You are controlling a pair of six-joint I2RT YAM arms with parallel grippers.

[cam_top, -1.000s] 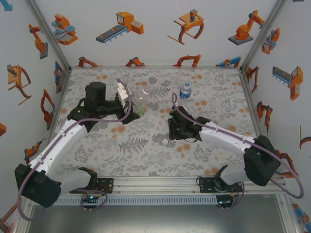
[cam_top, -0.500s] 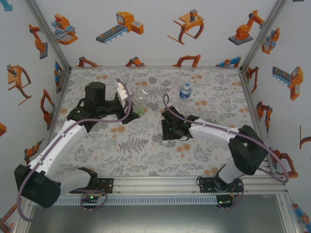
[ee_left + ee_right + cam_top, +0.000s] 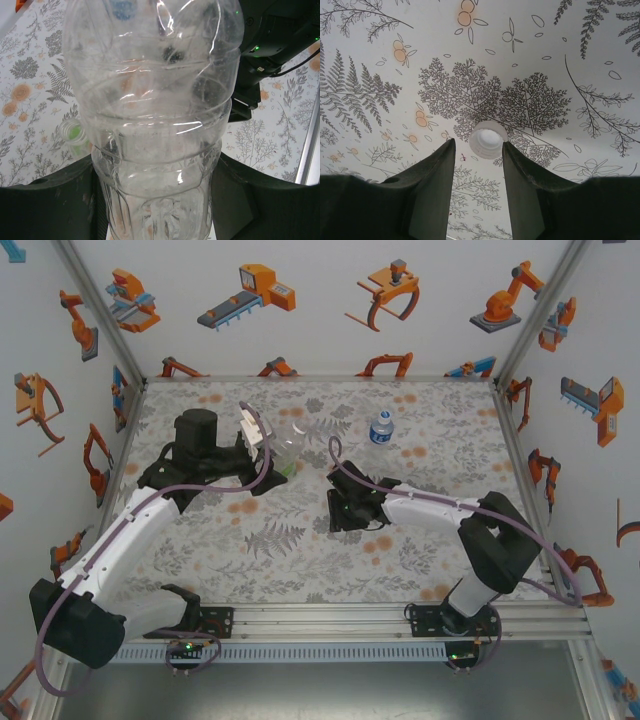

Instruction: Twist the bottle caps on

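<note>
On the floral bench (image 3: 300, 570), a white cap (image 3: 488, 139) is framed by the released right jaws. Farther left, a clear bottle (image 3: 150, 100) is clenched in the left jaws. Light and likely slippery, the cap is best pinched across its rim.

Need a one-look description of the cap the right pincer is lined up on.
On the floral-print table, find the right arm's pincer near the middle, its dark fingers open. The bottle cap lies on the print in the gap at their tips. It is a plain white round cap, unlike the flat orange blotches and grey ferns printed around it.
</note>
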